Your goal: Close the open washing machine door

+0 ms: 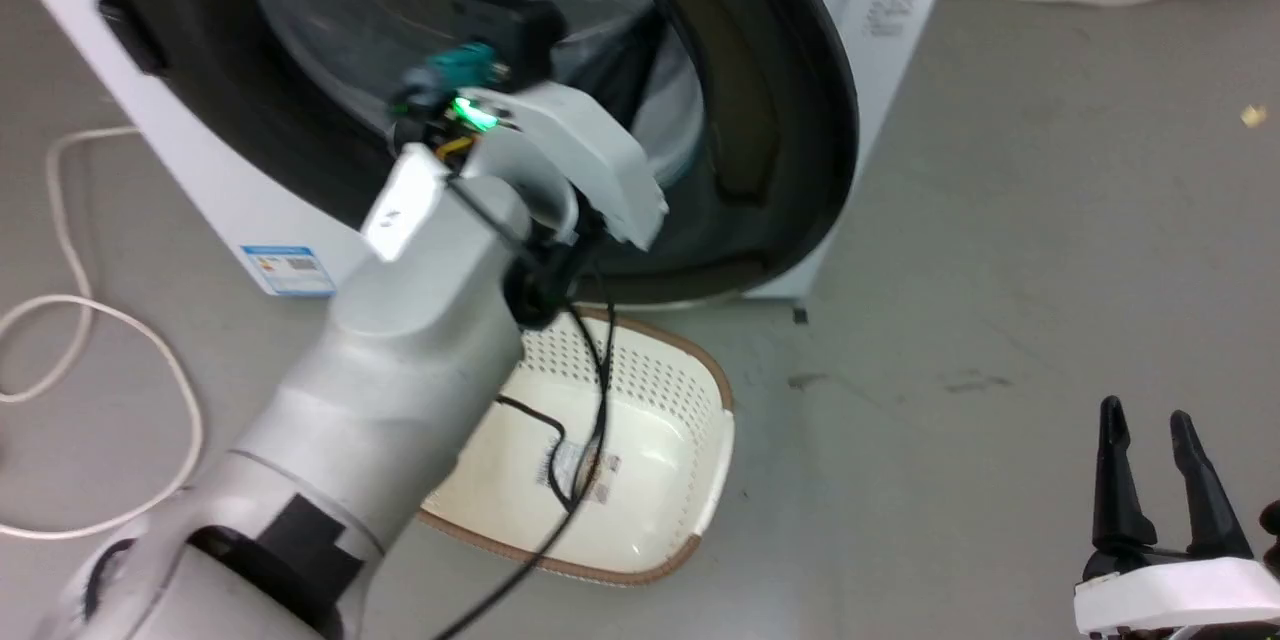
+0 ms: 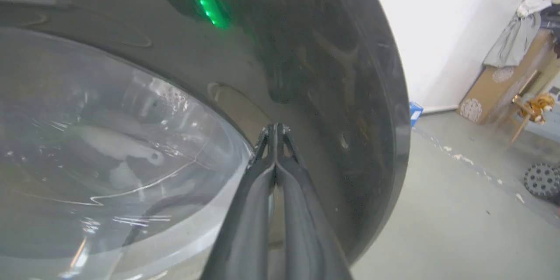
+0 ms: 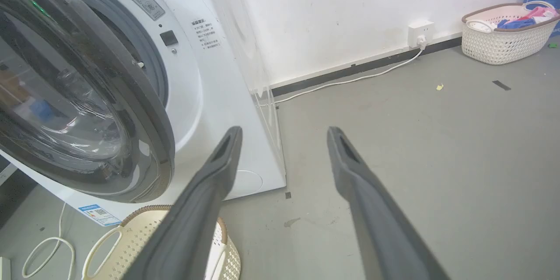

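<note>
While the washing machine door (image 1: pixel 790 120) is standing ajar, a gap is showing between its black rim and the white washing machine (image 3: pixel 205 78), with the grey gasket peeking through at eleven o'clock in the right wrist view. The left arm (image 1: pixel 400 370) is reaching up from seven o'clock of the head view and blocking much of the glass bowl. In its own wrist view the left gripper (image 2: pixel 275 131) is holding its jaws together. The tips are seeming to meet the dark rim just beside the glass edge, though glare and reflections are making real contact hard to judge. The right gripper (image 1: pixel 1146 415) is waiting at four o'clock over bare floor, well apart from the door, with its jaws apart.

A cream laundry basket (image 1: pixel 660 390) is sitting on the floor just below the door, and the arm's black cable is draping across it. A white cord (image 1: pixel 100 320) is looping at nine o'clock. A second basket (image 3: pixel 503 39) with clothes is resting by the wall at two o'clock in the right wrist view. The machine's top is being cut off by the head view's edge.
</note>
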Robot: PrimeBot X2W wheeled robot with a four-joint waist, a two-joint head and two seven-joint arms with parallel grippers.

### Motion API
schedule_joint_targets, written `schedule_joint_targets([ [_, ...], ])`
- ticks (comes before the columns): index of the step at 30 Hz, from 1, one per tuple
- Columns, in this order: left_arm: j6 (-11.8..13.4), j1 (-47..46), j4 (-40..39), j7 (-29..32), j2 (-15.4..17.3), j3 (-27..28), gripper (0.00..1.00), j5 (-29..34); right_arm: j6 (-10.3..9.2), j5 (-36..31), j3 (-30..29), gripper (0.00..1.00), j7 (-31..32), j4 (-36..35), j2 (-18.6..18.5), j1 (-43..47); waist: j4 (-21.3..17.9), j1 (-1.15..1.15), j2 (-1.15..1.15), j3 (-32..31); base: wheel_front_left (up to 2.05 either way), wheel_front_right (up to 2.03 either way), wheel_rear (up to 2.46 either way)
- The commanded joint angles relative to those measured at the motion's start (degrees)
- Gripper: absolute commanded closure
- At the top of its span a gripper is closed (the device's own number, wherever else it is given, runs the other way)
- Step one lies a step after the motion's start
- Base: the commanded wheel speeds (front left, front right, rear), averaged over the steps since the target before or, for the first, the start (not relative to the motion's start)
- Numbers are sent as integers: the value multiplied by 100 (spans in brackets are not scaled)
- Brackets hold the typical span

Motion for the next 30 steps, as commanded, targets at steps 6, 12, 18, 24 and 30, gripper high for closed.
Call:
schedule_joint_targets([
  [6,528,337,-1379,-244,663,1138,100,1230,6,-145,0,0,-25,19,-4,17,585,-1,-1,-602,0,0,0],
  [12,973,1605,-2748,-246,1127,2195,100,2402,6,-167,45,0,-25,38,-4,141,831,-1,-1,-868,0,0,0],
  [18,899,3005,-3309,-247,1314,2936,100,2668,6,-147,66,0,-25,94,-4,297,1056,-1,-1,-1075,0,0,0],
  [24,536,3957,-3255,-247,1408,3100,100,2416,6,-98,111,0,-25,99,-4,436,1218,-1,-1,-1158,0,0,0],
  [30,286,4651,-3202,-247,1371,3065,100,2150,6,-42,199,0,-25,93,-4,497,1254,-1,-1,-1193,0,0,0],
])
